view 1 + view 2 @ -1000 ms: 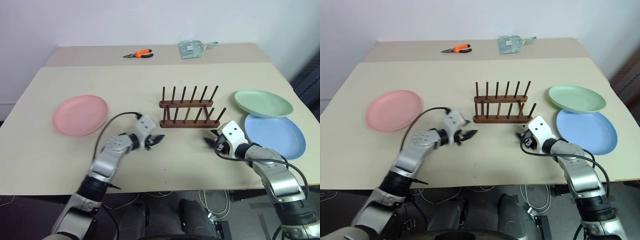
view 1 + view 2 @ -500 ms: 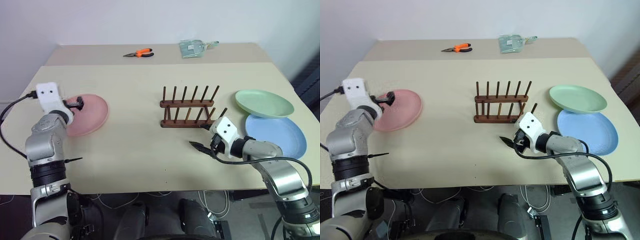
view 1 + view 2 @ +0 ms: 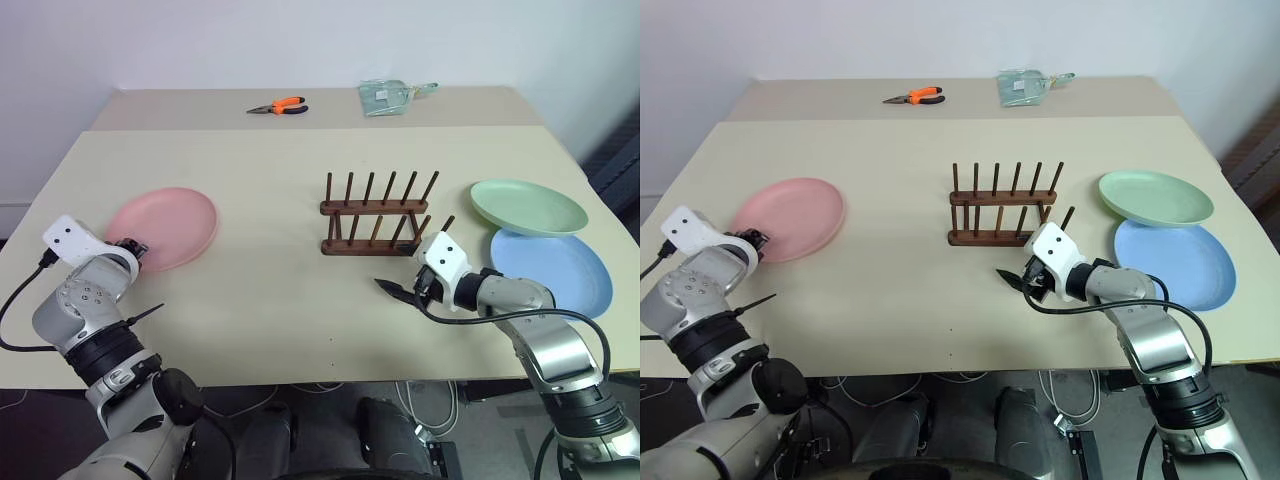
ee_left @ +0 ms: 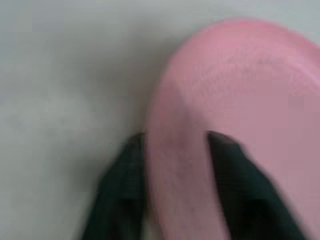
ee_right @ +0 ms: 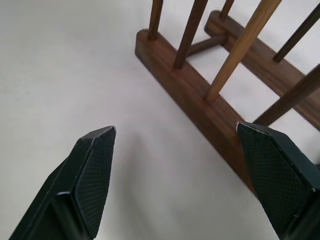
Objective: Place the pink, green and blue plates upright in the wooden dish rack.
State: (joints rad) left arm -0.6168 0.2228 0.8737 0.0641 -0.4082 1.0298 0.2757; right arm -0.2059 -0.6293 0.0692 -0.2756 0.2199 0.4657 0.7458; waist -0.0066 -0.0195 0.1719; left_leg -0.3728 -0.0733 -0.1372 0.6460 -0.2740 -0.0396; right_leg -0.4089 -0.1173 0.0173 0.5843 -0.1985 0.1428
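Note:
The pink plate (image 3: 165, 228) lies flat at the table's left. My left gripper (image 4: 175, 137) is at its near left rim, one finger over the rim and one outside it, closing on the plate. The wooden dish rack (image 3: 378, 215) stands empty of plates in the middle. The green plate (image 3: 527, 205) rests at the right, overlapping the far edge of the blue plate (image 3: 555, 270). My right gripper (image 3: 400, 290) hovers open just in front of the rack's right end, nothing between its fingers (image 5: 95, 165).
Orange-handled pliers (image 3: 277, 107) and a clear plastic bag (image 3: 388, 97) lie on the far table strip. Bare tabletop (image 3: 270, 300) stretches between the pink plate and the rack. The table's front edge runs just below both arms.
My left arm swung from the table's middle out to the pink plate's rim, rolled its wrist and began closing on it. My right gripper opened wider and stayed near the rack.

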